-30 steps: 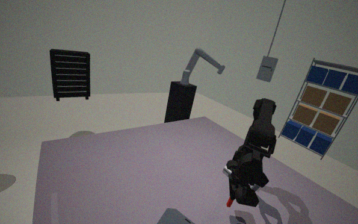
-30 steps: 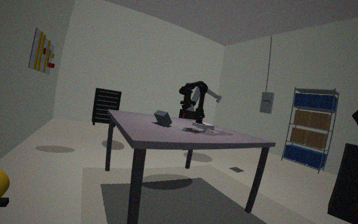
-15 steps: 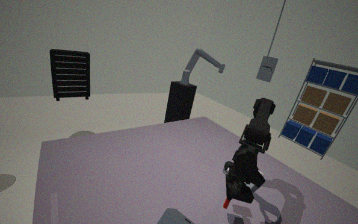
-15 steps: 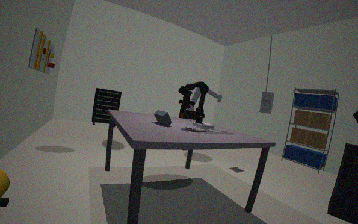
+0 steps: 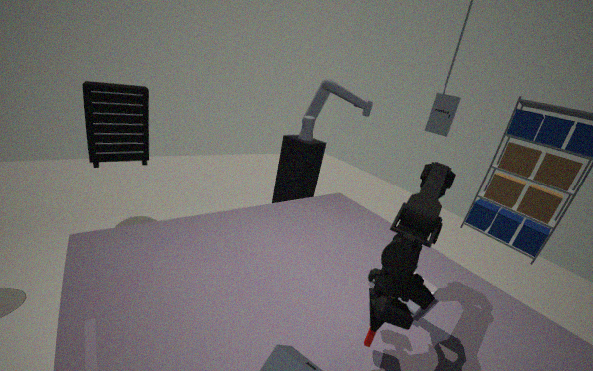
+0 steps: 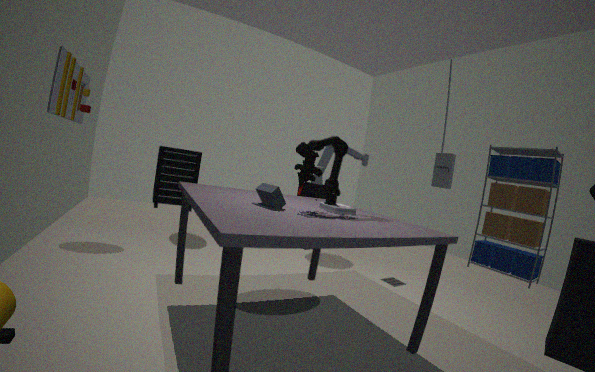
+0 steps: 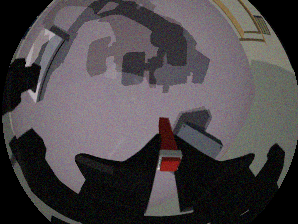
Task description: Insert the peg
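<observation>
A red peg (image 5: 369, 337) (image 6: 300, 190) (image 7: 165, 131) with flat sides is held above the table. My gripper (image 5: 377, 326) (image 7: 165, 138) is shut on it; the peg's lower part sticks out past the fingertips, and its other end shows between them in the wrist view. The grey-blue sloped panel block (image 5: 286, 360) (image 6: 270, 196) (image 7: 200, 140) stands on the table, apart from the peg. In the top view only its top part shows, at the bottom edge. Its hole cannot be made out clearly in any view.
The pale purple table (image 5: 206, 279) (image 6: 247, 222) carries the arm's white base plate (image 6: 339, 209) (image 7: 46, 65), which lies to the right of the panel block in the exterior view. Shelves, a cabinet and other arms stand beyond the table.
</observation>
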### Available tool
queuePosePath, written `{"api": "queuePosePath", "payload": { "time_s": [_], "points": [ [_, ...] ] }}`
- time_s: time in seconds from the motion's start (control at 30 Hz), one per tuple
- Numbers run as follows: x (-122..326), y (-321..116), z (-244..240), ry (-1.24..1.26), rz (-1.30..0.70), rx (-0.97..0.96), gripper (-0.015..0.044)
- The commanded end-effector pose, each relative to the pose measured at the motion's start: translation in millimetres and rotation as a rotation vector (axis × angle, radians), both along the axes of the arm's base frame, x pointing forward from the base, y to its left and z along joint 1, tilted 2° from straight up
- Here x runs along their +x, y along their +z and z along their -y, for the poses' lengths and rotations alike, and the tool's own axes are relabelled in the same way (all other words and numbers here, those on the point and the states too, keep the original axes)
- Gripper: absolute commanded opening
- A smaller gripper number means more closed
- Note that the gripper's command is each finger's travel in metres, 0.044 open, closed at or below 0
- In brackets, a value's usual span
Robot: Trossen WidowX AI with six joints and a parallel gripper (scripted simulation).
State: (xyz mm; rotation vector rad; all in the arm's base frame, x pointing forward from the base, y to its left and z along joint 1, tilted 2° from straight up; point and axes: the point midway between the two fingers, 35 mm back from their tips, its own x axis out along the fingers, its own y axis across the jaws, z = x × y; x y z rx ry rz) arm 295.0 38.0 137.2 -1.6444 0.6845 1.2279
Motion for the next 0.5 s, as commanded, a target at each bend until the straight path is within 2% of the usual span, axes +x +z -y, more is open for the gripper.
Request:
{"api": "queuePosePath", "payload": {
  "time_s": [0.0,0.47],
  "points": [
    [-0.7,-2.9,1.9,-0.017,0.012,0.014,0.0000],
    [5.1,-0.6,12.1,-0.078,0.106,0.054,0.0000]
  ]
}}
